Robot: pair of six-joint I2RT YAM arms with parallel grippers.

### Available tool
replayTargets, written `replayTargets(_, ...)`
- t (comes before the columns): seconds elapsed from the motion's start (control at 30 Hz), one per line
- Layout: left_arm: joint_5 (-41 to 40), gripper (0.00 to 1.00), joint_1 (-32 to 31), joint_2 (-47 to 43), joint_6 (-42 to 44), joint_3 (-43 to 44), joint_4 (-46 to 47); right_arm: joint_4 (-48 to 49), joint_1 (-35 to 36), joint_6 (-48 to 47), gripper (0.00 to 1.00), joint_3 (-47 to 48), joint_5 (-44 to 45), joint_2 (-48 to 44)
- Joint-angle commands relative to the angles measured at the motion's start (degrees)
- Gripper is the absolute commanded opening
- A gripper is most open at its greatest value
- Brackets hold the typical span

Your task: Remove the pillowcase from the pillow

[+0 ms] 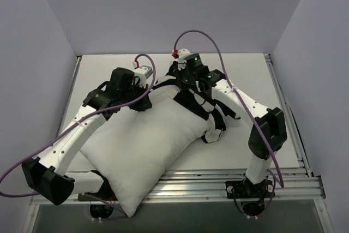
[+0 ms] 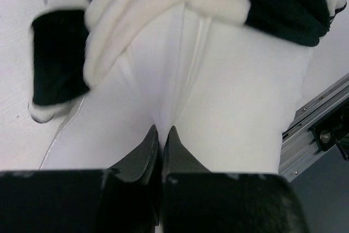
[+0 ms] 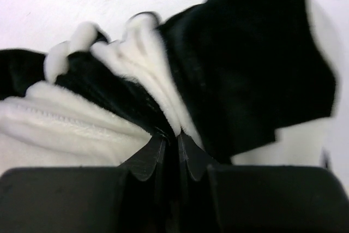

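The plain white pillow [image 1: 144,145] lies diagonally on the table, its near corner hanging over the front edge. The black-and-white checkered pillowcase [image 1: 210,110] is bunched at the pillow's far right end. My left gripper [image 1: 143,101] is shut, pinching a fold of the pillow's white fabric [image 2: 180,75] at its far left side, midway between the tips [image 2: 162,130]. My right gripper [image 1: 188,75] is shut on a gathered fold of the pillowcase [image 3: 163,96], tips together [image 3: 172,136]. The pillowcase's bunched edge also shows at the top of the left wrist view [image 2: 163,4].
White table top [image 1: 256,85] with metal rails along the right side [image 1: 283,102] and the front edge [image 1: 218,181]. Grey walls enclose the back and sides. Purple cables [image 1: 202,34] loop above both arms.
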Motion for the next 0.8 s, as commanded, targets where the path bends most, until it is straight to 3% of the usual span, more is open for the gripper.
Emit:
replayTargets(0.0, -4.9, 0.02, 1.1, -8.3, -0.4, 4.6, -2.3, -6.3, -13.3, 3.1, 0.00, -0.8, 14.5, -2.8)
replayTargets(0.2, -8.7, 0.02, 3.4, -13.3, -1.2, 4.9, -7.2, -5.2, -32.0, 11.3, 0.00, -0.5, 13.7, -7.6)
replayTargets(0.33, -11.1, 0.02, 4.2, -16.1, -1.6, 4.0, -9.4, -4.3, -39.7, 14.4, 0.00, -2.2, 11.4, -9.7)
replayTargets(0.5, -14.4, 0.02, 5.7, -17.9, -1.7, 3.4, -11.7, -4.4, -44.7, 16.6, 0.00, -2.8, 13.2, -11.2)
replayTargets(0.6, -15.8, 0.02, 7.2, -18.4, -2.2, 2.7, -11.2, -3.7, -48.1, 18.3, 0.00, -2.4, 11.3, -12.2)
replayTargets(0.77, -15.9, 0.02, 9.2, -15.3, -2.9, 3.2, -7.7, -3.4, -47.5, 18.3, 0.00, 2.0, 4.2, -13.9)
